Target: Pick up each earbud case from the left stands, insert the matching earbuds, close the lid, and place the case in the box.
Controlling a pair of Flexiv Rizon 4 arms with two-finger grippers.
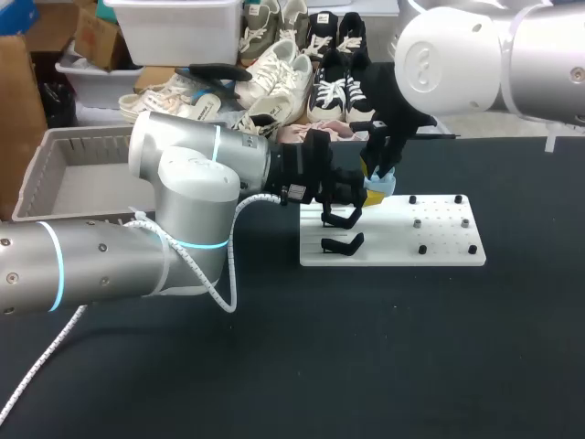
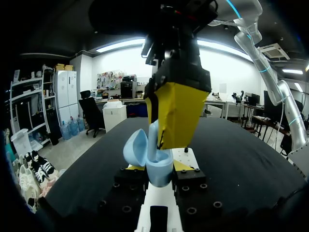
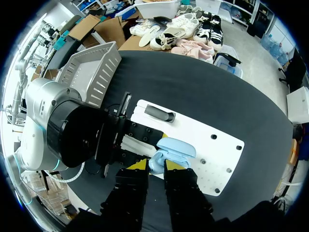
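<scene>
My left gripper (image 1: 371,192) is shut on a light blue earbud case (image 1: 378,184), held above the white stand board (image 1: 439,249). In the left wrist view the case (image 2: 161,173) sits between my yellow tips with its lid (image 2: 135,147) hinged open. My right gripper (image 2: 165,144) comes down from above into the open case, shut on a small light blue earbud (image 2: 153,131). In the right wrist view the open case (image 3: 175,147) lies just ahead of my right gripper (image 3: 157,166).
Two black stands (image 1: 342,243) remain on the board's left part, and small pegs (image 1: 441,222) dot its right part. A grey basket (image 1: 55,183) stands at the table's far left. Dark table surface stretches in front of the board.
</scene>
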